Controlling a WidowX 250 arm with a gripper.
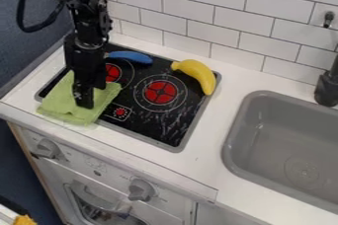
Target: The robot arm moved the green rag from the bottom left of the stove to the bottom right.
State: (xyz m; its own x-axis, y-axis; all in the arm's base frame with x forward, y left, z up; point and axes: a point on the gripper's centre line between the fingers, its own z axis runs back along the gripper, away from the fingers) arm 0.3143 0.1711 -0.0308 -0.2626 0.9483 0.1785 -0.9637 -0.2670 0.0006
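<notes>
The green rag [66,104] lies spread over the stove's bottom left corner, partly past the metal edge onto the white counter. Over it hangs the black gripper [86,104], its lower end at the middle of the cloth and covering part of it. Whether it holds the cloth I cannot tell. The black stove [142,129] has red-centred burner rings; the arm hides part of the left one.
At the stove's back lies a blue object [131,56], close to the arm. A yellow banana [196,74] rests at its back right corner. The grey sink [264,135] and a black faucet [326,88] are on the right; tiled wall behind.
</notes>
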